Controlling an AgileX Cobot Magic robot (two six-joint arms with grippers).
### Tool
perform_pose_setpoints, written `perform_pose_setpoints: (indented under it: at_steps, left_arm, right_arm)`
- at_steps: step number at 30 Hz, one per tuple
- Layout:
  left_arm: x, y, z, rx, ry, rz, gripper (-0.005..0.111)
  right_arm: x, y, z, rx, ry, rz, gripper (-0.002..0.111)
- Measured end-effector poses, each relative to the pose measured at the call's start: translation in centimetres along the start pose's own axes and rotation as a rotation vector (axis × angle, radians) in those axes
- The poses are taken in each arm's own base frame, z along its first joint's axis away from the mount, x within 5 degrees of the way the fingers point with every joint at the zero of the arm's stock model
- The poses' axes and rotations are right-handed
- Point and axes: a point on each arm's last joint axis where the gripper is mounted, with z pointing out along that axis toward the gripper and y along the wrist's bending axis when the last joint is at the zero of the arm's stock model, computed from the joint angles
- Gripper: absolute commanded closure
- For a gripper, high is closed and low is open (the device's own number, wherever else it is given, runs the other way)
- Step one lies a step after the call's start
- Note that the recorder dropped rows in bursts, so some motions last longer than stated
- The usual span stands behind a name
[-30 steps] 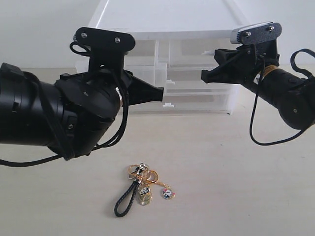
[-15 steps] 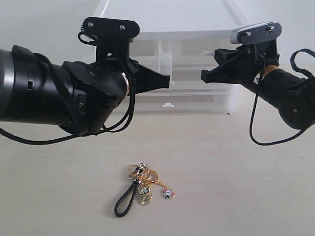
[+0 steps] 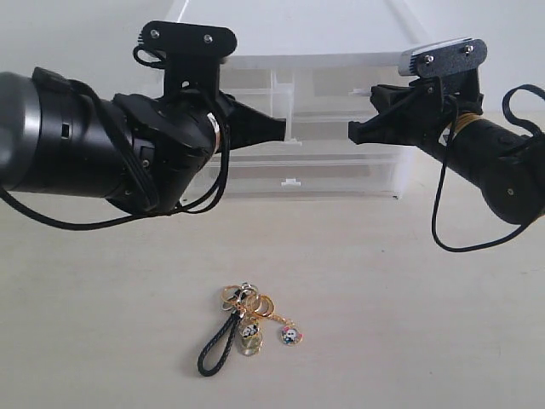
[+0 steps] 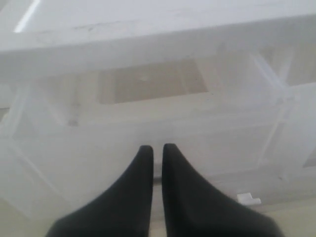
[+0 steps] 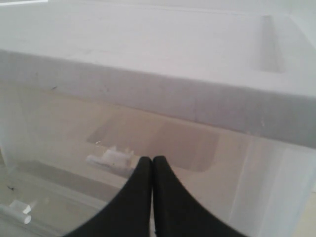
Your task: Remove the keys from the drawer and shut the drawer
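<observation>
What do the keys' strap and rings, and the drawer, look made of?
The strap looks like black braided cord, perhaps leather or imitation: the weave shows. The rings look like shiny gold-coloured metal, glinting. The drawer looks like frosted translucent white plastic: its inside shows dimly.

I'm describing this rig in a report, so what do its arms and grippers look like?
The left arm and right arm are black with loose black cables. The left gripper and right gripper taper to slim points. The left bracket is black, the right bracket silver-topped.
</observation>
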Motion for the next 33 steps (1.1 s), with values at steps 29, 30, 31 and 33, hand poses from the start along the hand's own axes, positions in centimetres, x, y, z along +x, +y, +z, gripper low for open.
perform_pose_setpoints:
  at_steps: [29,30,31,33]
  left_arm:
    - [-2.3,0.1,4.2,0.034,0.0,-0.05,0.103]
    - [-2.5,0.0,4.3,0.044,0.001,-0.057,0.103]
    - [-2.5,-0.2,4.3,0.056,0.004,-0.059,0.103]
    - [-2.7,-0.5,4.4,0.077,0.007,-0.053,0.103]
  right_arm:
    - [0.0,0.0,0.0,0.0,0.0,-0.012,0.109]
    - [0.0,0.0,0.0,0.0,0.0,-0.012,0.109]
    - [0.0,0.0,0.0,0.0,0.0,-0.012,0.109]
    - [0.0,0.0,0.0,0.0,0.0,-0.014,0.109]
